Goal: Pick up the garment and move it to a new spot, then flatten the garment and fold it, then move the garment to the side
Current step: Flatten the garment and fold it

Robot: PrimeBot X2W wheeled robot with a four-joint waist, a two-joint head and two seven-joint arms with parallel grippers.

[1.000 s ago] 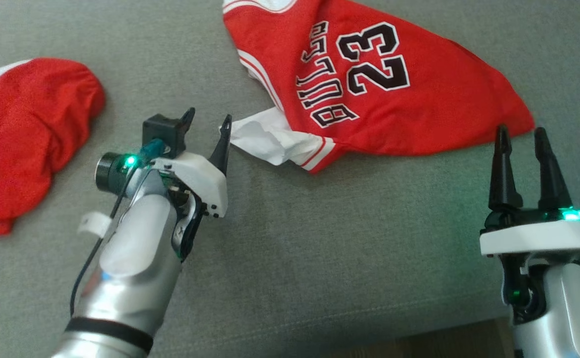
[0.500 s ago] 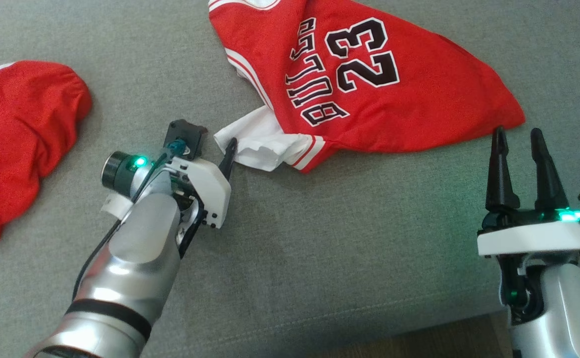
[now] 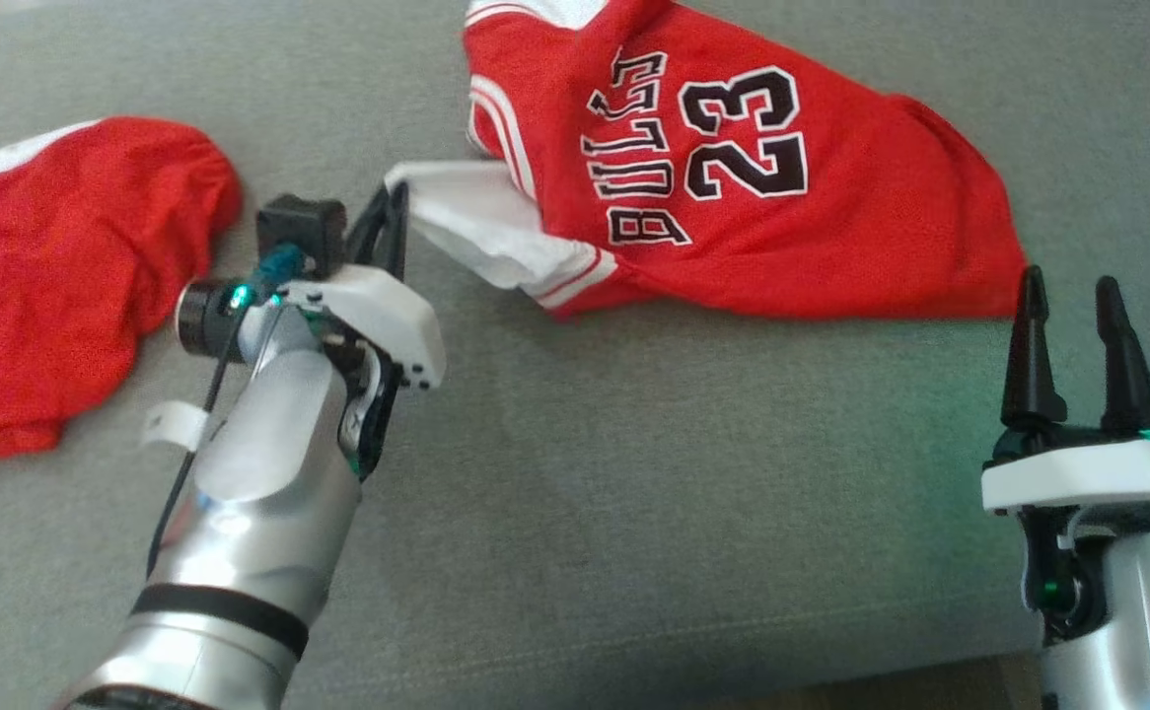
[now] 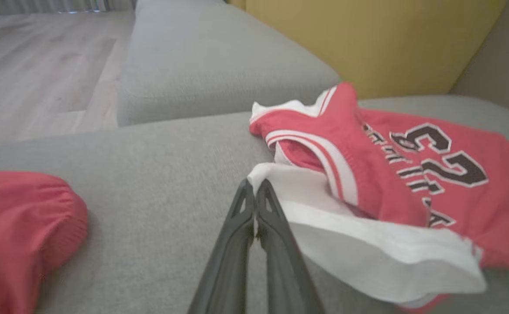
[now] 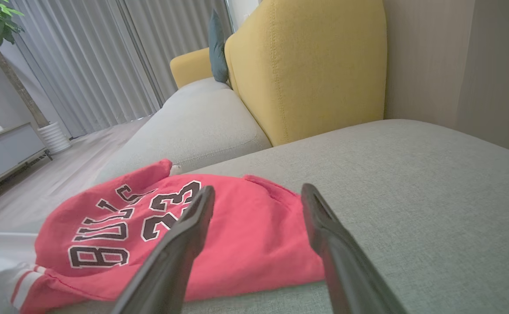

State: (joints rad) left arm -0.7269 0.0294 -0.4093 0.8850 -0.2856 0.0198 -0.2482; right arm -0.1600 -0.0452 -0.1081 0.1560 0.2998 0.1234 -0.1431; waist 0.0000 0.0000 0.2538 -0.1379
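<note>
Newly closed, the left gripper (image 4: 255, 188) is clamped on the white lining corner of the red number-23 jersey (image 3: 831, 247) lying on the grey sofa cushion (image 3: 634, 493), presumably for lifting; the right gripper (image 3: 1068, 286) is held open, empty.

Grey sofa seat (image 3: 575, 493); yellow backrest (image 5: 307, 65); curtains (image 5: 84, 56)

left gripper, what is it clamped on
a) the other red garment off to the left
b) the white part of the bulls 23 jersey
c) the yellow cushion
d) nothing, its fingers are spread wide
B: in the left wrist view the left gripper has its two dark fingers pressed together on a corner of the white part of the jersey.
</note>
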